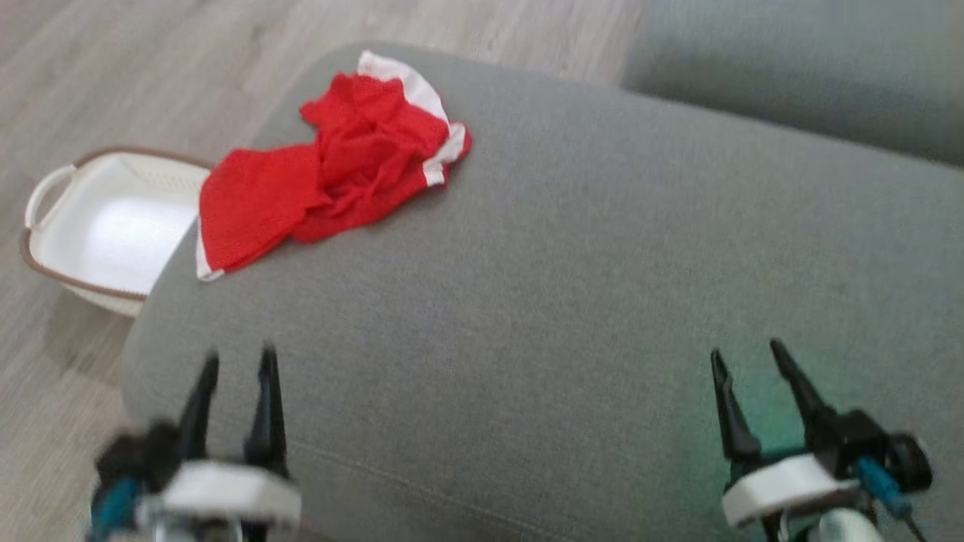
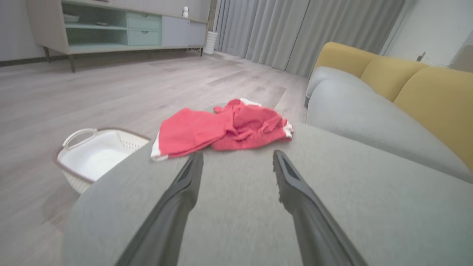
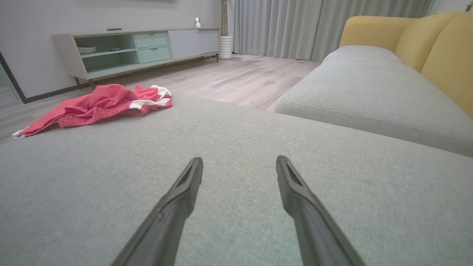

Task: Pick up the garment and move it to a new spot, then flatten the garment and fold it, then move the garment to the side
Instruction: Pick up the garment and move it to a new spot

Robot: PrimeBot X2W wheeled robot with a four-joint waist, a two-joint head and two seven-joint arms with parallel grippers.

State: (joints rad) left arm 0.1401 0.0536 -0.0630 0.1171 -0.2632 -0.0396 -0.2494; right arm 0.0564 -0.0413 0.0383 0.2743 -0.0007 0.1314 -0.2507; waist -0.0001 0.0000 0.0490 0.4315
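A crumpled red garment (image 1: 331, 169) with white trim lies at the far left corner of the grey sofa cushion (image 1: 572, 286). My left gripper (image 1: 237, 361) hovers open over the cushion's near left, well short of the cloth, nothing between its fingers. At the near right my right gripper (image 1: 745, 354) also stands open and empty. In the left wrist view the garment (image 2: 225, 129) lies just beyond the left gripper (image 2: 238, 157). The right wrist view has the garment (image 3: 99, 105) far to the upper left of the right gripper (image 3: 240, 162).
A white laundry basket (image 1: 113, 226) with a brown rim stands on the wooden floor left of the cushion. A second grey cushion (image 1: 798, 68) lies at the back right, with yellow backrests (image 2: 436, 96). A low sideboard (image 3: 140, 48) lines the far wall.
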